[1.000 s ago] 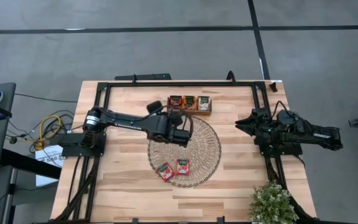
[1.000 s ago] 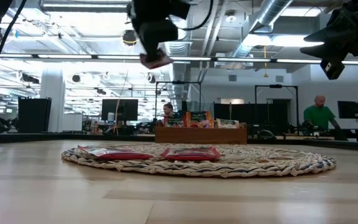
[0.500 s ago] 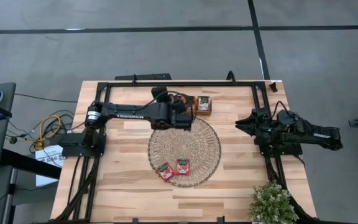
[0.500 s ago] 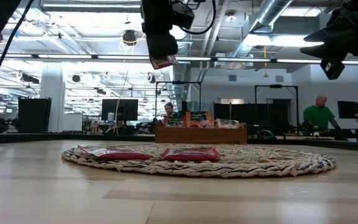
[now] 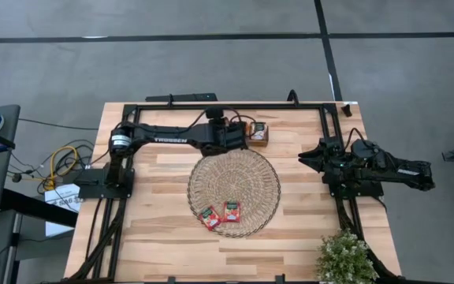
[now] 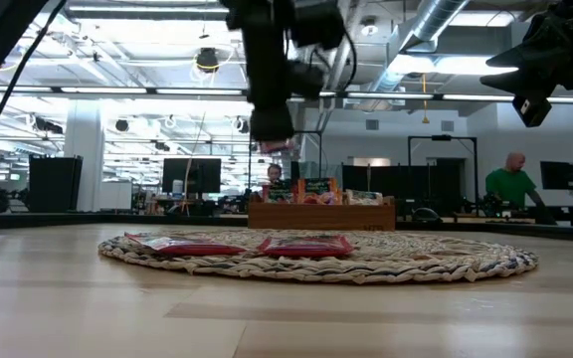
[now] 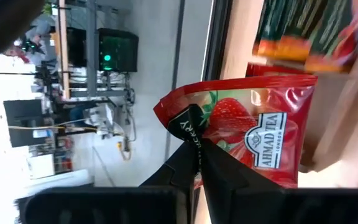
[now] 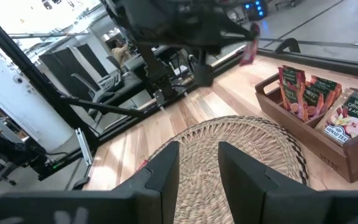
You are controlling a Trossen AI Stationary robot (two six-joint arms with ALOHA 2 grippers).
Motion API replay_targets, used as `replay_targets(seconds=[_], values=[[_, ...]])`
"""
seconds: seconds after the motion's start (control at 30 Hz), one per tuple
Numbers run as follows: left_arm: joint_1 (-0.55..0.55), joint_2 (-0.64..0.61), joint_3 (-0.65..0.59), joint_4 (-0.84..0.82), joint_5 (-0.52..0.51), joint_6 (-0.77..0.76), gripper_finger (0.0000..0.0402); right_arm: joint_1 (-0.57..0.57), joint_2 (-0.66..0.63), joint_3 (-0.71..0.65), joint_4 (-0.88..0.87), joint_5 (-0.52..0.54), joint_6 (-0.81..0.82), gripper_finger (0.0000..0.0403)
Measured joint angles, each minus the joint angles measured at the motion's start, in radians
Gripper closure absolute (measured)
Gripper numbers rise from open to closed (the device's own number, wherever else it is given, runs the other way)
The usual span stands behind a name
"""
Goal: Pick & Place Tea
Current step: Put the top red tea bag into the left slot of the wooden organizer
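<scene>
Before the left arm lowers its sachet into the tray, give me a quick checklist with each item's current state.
1. Sachet gripped: ok. The left gripper is shut on the red sachet, pinching it at one edge.
2. Gripper over the wooden tray: ok; in the high view it hovers over the tray's left end.
3. Free room in the target compartment: cannot tell; the arm hides it, and sachets already stand in the tray.
4. Right gripper clear of the path: ok; parked at the table's right side, jaws open.
5. Work remaining: two red sachets lie on the woven mat.
</scene>
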Motion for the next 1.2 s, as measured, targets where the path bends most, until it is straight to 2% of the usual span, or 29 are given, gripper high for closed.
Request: replay_targets(seconds=[0.2,0.43,0.77,0.93,1.2], values=[[0.023,0.0,-0.153,0.2,-0.057,0.094,0.04,0.0,0.0,0.0,0.0,0.0,0.0,0.03],[0.022,0.0,-0.251,0.418,-0.038,0.212,0.04,0.0,0.0,0.0,0.0,0.0,0.0,0.03],[0.056,0.075,-0.27,0.491,-0.044,0.297,0.0401,0.0,0.0,0.0,0.0,0.0,0.006,0.03],[0.061,0.117,-0.271,0.507,-0.089,0.303,0.0401,0.0,0.0,0.0,0.0,0.0,0.007,0.03],[0.061,0.119,-0.27,0.569,-0.086,0.292,0.0401,0.0,0.0,0.0,0.0,0.0,0.007,0.03]])
